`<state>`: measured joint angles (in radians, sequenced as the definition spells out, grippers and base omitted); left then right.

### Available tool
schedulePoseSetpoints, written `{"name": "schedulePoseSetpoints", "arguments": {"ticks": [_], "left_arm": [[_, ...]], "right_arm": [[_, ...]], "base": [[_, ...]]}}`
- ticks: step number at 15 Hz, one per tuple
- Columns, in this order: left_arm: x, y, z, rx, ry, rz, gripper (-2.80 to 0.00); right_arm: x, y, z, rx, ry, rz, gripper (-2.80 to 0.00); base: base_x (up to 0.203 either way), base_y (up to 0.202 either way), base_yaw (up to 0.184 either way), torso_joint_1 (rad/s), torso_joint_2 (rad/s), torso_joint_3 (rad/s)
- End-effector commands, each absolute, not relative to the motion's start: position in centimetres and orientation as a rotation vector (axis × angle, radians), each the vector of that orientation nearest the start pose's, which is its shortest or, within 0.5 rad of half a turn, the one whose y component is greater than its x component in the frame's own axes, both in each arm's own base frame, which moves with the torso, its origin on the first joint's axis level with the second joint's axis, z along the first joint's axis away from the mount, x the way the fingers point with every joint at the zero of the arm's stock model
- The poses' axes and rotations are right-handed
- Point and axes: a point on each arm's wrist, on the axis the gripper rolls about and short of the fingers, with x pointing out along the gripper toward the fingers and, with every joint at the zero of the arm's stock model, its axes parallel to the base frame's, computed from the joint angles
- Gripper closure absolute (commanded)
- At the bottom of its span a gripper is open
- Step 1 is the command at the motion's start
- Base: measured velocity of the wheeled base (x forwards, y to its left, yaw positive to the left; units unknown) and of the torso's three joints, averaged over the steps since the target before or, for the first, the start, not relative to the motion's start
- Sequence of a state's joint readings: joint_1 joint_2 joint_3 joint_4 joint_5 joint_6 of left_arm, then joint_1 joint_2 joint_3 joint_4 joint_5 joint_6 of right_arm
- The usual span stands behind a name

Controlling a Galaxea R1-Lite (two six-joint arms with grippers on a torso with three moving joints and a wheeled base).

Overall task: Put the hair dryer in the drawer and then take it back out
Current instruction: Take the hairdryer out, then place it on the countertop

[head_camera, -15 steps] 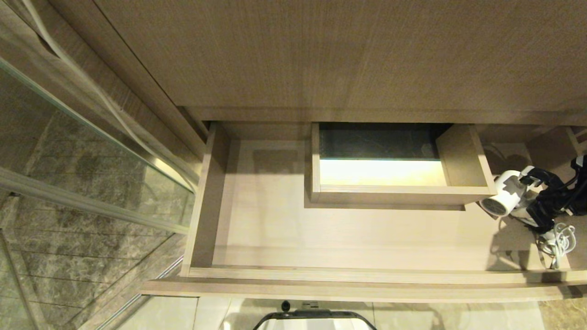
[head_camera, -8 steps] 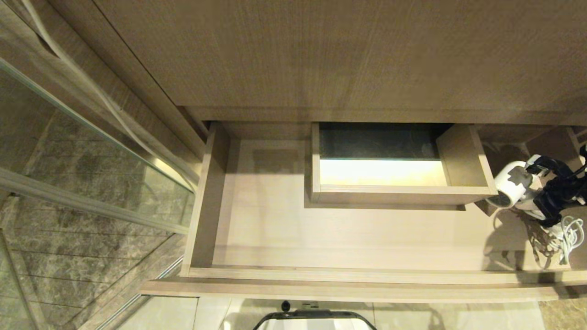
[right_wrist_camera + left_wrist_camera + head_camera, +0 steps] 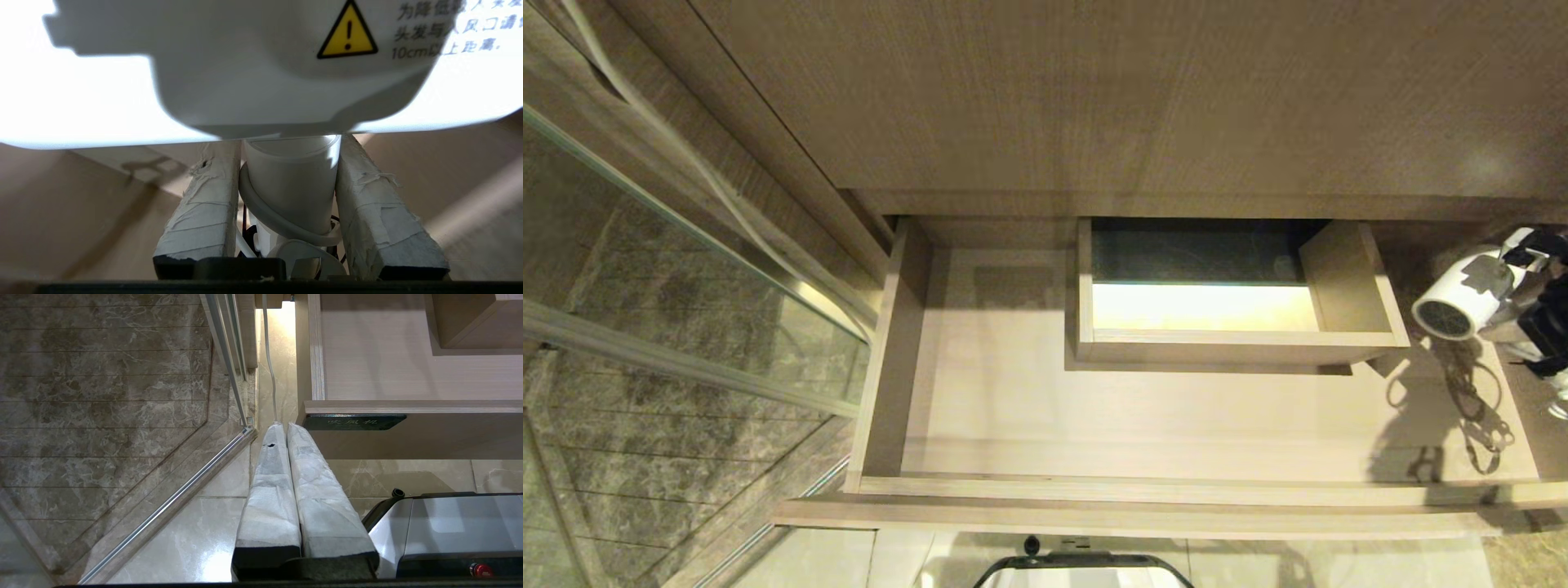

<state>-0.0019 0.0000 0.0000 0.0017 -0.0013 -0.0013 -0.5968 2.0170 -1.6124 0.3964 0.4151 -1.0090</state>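
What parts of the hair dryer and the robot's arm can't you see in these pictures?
- Head view: the right gripper is cut off by the picture's right edge.
- Head view: the hair dryer handle hides behind the gripper.
- Right wrist view: the hair dryer's body fills the upper part of the frame, hiding the drawer floor beyond it.
- Left gripper: outside the head view.

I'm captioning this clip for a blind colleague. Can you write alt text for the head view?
At the far right, the right gripper holds the white hair dryer by its handle, above the right end of the open drawer, grille facing the camera. The drawer's pale wood floor is otherwise bare around a boxed cutout at its back, with a glass panel at left.
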Motion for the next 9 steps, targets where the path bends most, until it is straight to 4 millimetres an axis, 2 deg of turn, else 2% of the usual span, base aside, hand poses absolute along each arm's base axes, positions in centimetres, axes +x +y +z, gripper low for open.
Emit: {"name": "schedulePoseSetpoints", "arguments": {"ticks": [1,4,9], "left_arm": [[-2.3,0.0,7.5,-0.002,0.002,-0.003,0.00],[-2.3,0.0,7.5,-0.002,0.002,-0.003,0.00],[-2.3,0.0,7.5,-0.002,0.002,-0.003,0.00]], "right_arm": [[29.4,-19.1,24.5,-0.625,0.635,0.139,0.00],[24.7,-16.8,27.4,-0.652,0.604,0.077,0.00],[16.5,-11.6,29.8,-0.699,0.601,-0.076,0.00]], "base": [[0.000,0.000,0.000,0.000,0.00,0.000],[0.000,0.000,0.000,0.000,0.00,0.000],[0.000,0.000,0.000,0.000,0.00,0.000]]}}
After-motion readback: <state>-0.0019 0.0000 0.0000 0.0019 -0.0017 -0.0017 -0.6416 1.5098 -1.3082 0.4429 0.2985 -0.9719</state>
